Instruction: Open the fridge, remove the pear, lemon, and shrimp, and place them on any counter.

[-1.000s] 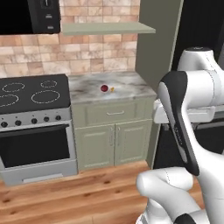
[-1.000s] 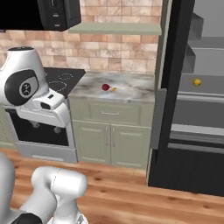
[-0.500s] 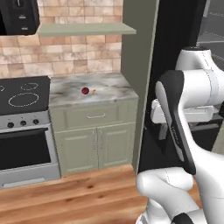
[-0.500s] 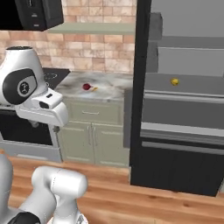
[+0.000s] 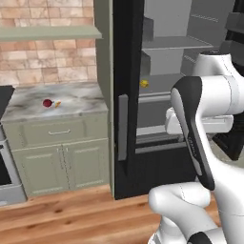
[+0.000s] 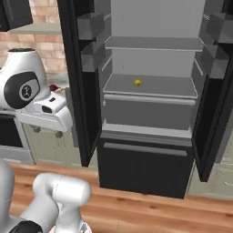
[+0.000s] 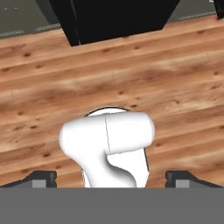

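Fridge doors stand wide over a wood floor, its grey shelves bare but for the lemon on the middle shelf. Tool points down at the floor, its tips spread apart and holding nothing. Pear and shrimp lie side by side on the marble tabletop, left of the fridge.

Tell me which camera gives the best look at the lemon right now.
The right base view: the lemon sits in plain sight on a shelf of the open fridge, seen head-on. The left base view shows it from the side, beside the door edge.
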Robot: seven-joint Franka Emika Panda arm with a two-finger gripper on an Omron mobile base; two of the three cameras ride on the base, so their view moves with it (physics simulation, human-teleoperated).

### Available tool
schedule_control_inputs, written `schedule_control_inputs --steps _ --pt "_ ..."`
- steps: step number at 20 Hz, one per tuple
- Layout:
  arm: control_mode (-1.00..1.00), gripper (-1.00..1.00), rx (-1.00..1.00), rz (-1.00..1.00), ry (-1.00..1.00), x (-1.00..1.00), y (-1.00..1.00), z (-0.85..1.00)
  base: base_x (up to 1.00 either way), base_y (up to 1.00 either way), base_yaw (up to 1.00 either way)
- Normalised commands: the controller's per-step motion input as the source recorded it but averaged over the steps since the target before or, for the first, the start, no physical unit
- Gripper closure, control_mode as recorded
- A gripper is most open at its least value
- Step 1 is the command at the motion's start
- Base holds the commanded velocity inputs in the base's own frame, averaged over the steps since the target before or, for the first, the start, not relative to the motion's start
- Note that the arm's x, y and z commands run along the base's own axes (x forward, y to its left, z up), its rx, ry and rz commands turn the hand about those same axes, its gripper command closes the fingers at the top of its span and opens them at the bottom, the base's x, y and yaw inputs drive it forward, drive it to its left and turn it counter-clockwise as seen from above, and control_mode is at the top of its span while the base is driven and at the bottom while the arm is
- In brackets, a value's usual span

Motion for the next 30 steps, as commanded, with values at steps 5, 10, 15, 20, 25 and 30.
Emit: schedule_control_inputs --steps 5,10,15,20,25,30 --pt "1.00 -1.00 0.00 0.00 0.00 0.00 0.00 0.00 0.30 -1.00 0.00" --pt "1.00 -1.00 0.00 0.00 0.00 0.00 0.00 0.00 0.53 -0.89 0.00" --pt "1.00 -1.00 0.00 0.00 0.00 0.00 0.00 0.00 0.69 -0.05 0.00" --pt "1.00 -1.00 0.00 0.00 0.00 0.00 0.00 0.00 0.51 0.07 0.03" --pt "1.00 -1.00 0.00 0.00 0.00 0.00 0.00 0.00 0.90 0.00 0.04" --pt "1.00 -1.00 0.00 0.00 0.00 0.00 0.00 0.00 1.00 0.03 0.09"
